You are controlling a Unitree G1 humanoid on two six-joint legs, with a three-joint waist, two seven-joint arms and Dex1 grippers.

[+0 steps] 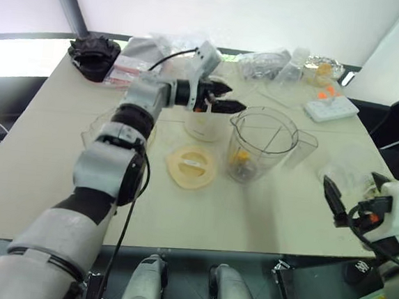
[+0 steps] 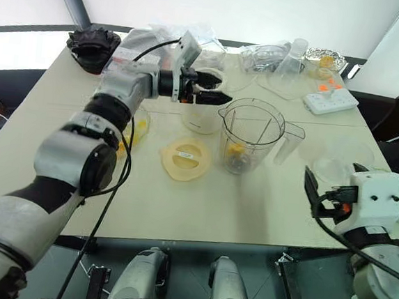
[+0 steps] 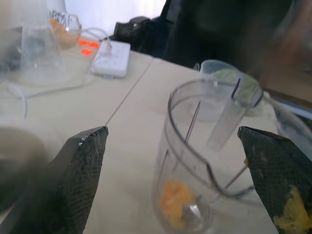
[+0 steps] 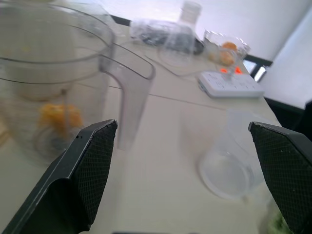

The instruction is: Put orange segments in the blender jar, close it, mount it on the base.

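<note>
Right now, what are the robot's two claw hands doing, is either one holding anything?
Left gripper: open, holding nothing, beside the rim of the tall clear plastic blender jar.
Right gripper: open, empty.

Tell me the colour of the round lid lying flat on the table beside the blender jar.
Cream-beige lid; clearest in the right eye view.

We see the right hand [image 4: 183, 183] with fingers [image 4: 85, 170] spread wide over the surface [image 4: 161, 146]. Blender jar [image 4: 53, 78] near one finger, orange segments [image 4: 56, 117] inside it. Clear bowl [image 4: 229, 165] beside the other finger; white power strip [image 4: 229, 84] farther off.
</note>
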